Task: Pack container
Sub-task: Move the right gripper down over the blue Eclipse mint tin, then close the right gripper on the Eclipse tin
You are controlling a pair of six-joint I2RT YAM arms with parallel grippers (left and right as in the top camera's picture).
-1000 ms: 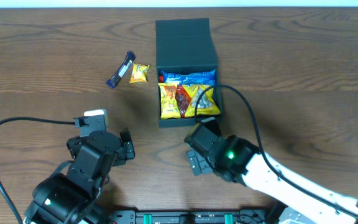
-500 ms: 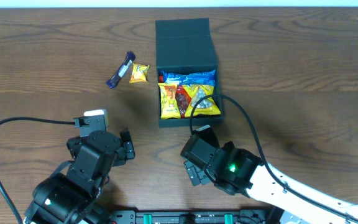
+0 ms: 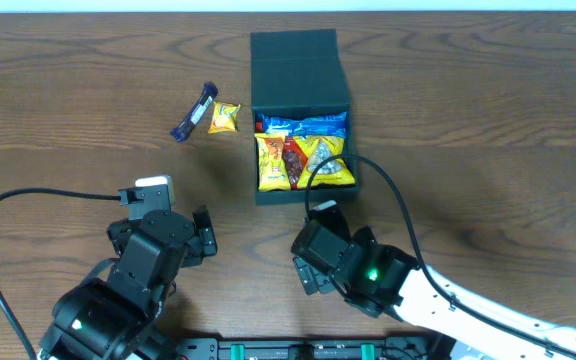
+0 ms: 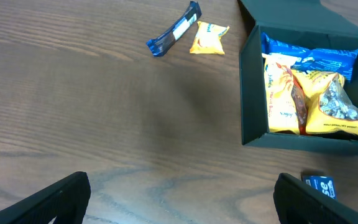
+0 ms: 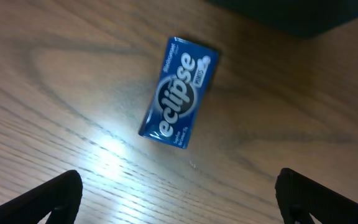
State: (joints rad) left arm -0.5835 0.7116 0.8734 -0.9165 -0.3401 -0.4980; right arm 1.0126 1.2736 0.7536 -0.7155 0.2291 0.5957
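Note:
The container [image 3: 299, 72] is a dark teal box standing open at the back centre, its lid folded away. Yellow, red and blue snack packets fill it. In the left wrist view its near wall [image 4: 254, 93] is at the right. A blue Eclipse mints pack [image 5: 179, 93] lies flat on the wood just in front of the box, also visible in the left wrist view [image 4: 321, 185]. My right gripper [image 5: 179, 200] hovers open over the table just short of that pack, holding nothing. My left gripper [image 4: 182, 200] is open and empty at the front left.
A small yellow packet [image 3: 224, 117] and a blue bar wrapper [image 3: 193, 112] lie on the table left of the box. The left arm's black cable [image 3: 28, 200] loops across the front left. The right arm's cable [image 3: 388, 175] arcs beside the box's right side.
The right arm has drawn back from the box toward the front edge and slightly left. The left arm and all the packets are where they were.

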